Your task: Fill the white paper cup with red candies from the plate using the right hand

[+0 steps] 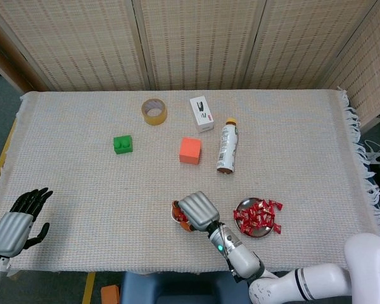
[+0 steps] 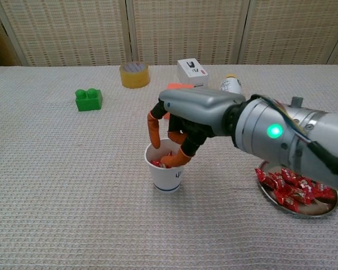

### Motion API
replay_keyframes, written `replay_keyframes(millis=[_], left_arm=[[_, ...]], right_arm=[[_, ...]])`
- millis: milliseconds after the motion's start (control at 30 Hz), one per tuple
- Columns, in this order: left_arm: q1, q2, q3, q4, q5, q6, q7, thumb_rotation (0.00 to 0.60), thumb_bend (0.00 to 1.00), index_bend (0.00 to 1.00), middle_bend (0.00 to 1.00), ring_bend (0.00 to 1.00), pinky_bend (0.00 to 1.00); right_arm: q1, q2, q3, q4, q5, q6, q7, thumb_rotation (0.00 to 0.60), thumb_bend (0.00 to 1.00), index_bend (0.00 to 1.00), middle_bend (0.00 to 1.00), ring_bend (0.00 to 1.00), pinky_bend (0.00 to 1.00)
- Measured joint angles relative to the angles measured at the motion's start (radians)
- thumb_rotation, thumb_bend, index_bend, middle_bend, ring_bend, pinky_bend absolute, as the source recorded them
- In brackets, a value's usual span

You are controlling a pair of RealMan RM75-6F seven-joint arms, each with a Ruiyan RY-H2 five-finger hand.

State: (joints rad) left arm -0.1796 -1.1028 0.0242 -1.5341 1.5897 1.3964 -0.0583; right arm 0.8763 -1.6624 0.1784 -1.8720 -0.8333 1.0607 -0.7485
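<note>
Fingertips (image 2: 170,160) of my right hand (image 2: 183,121) hang curled straight over the white paper cup (image 2: 166,171) near the desk's front edge, plate (image 2: 296,203) just right of it, though whether they pinch a candy I cannot tell.

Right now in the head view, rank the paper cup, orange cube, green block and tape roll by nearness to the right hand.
1. Paper cup, under the right hand.
2. Orange cube, beyond it.
3. Green block, far left.
4. Tape roll, near the back edge.
</note>
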Motion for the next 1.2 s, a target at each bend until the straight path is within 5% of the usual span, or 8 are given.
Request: replay_keyframes(millis=[233, 333, 500, 800, 1200], left_arm=[[0.002, 0.004, -0.001, 0.000, -0.002, 0.003, -0.007, 0.600, 0.48, 0.00, 0.00, 0.01, 0.09], [0.005, 0.005, 0.000, 0.001, 0.001, 0.013, -0.013, 0.600, 0.48, 0.00, 0.00, 0.01, 0.09], [0.008, 0.005, 0.000, 0.003, 0.002, 0.016, -0.010, 0.600, 0.48, 0.00, 0.00, 0.01, 0.09], [0.004, -0.008, 0.003, -0.005, 0.005, 0.005, 0.031, 0.600, 0.48, 0.00, 0.00, 0.01, 0.09], [0.001, -0.013, 0.013, -0.011, 0.022, 0.000, 0.053, 0.600, 0.48, 0.00, 0.00, 0.01, 0.09]], right_arm=[[0.040, -0.059, 0.010, 0.047, 0.027, -0.005, -0.008, 0.600, 0.22, 0.31, 0.93, 0.90, 1.00], [0.028, -0.040, -0.002, 0.029, -0.013, 0.018, 0.001, 0.600, 0.22, 0.20, 0.93, 0.89, 1.00], [-0.035, 0.052, -0.048, -0.009, -0.112, 0.091, 0.037, 0.600, 0.22, 0.15, 0.93, 0.85, 1.00], [-0.166, 0.266, -0.187, 0.035, -0.133, 0.114, 0.105, 0.600, 0.22, 0.22, 0.92, 0.83, 1.00], [-0.386, 0.380, -0.353, 0.145, -0.333, 0.182, 0.343, 0.600, 0.21, 0.36, 0.92, 0.83, 1.00]])
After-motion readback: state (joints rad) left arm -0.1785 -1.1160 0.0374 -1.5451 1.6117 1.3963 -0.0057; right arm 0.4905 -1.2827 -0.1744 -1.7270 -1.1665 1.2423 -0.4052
